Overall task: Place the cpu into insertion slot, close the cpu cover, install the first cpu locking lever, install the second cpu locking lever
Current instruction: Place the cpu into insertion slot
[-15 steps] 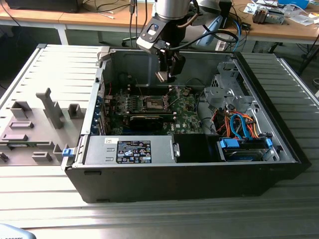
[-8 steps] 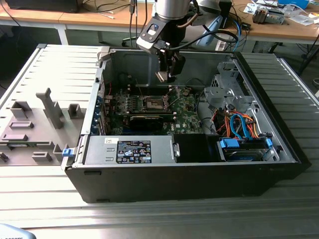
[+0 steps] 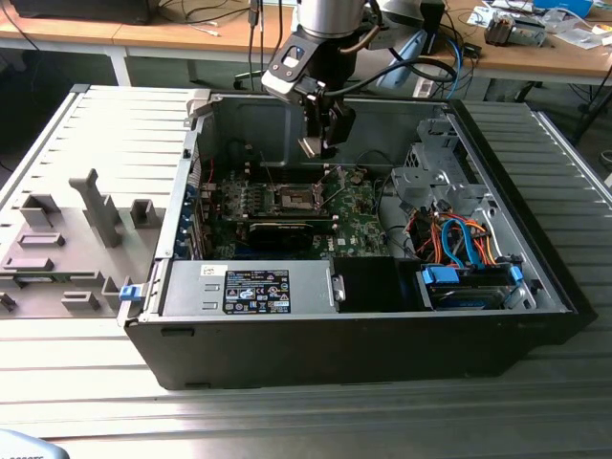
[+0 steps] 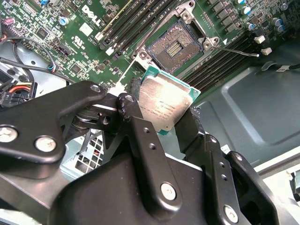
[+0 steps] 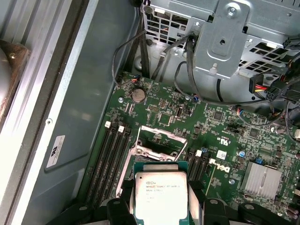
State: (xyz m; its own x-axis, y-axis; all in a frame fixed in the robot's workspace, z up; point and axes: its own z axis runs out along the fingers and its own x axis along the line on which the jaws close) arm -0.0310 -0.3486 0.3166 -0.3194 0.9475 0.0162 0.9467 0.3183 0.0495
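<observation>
Jaws clamped on the cpu (image 4: 164, 105) by two opposite edges. The gripper (image 4: 161, 115) hangs inside the open computer case (image 3: 382, 335), and the chip is held clear of the motherboard (image 5: 234, 126), touching nothing. In the exterior view the gripper is at about 1 o'clock of the insertion slot (image 3: 295, 198), and the drive cage (image 3: 435, 172) is at 3 o'clock of it.

Risks, as I judge them:
- The chip looks skewed against the slot's square in the second wrist view. Going in crooked, a corner could dig into the contact bed and bend pins.
- The grip is on thin edges only, so a slip would drop the chip onto the board.
- A thin wire rod (image 4: 240, 52) lies over the memory slots (image 5: 115, 159) near the slot and could snag.

Materials:
- The cpu is flat and square, with a dull silvery lid, faint print and a green rim.
- The slot has a dark, fine-grained bed inside a bright metal rim and lies uncovered.
- The fingers (image 4: 136, 126) are matte black and blocky, with screw heads.
- The board is glossy green.
</observation>
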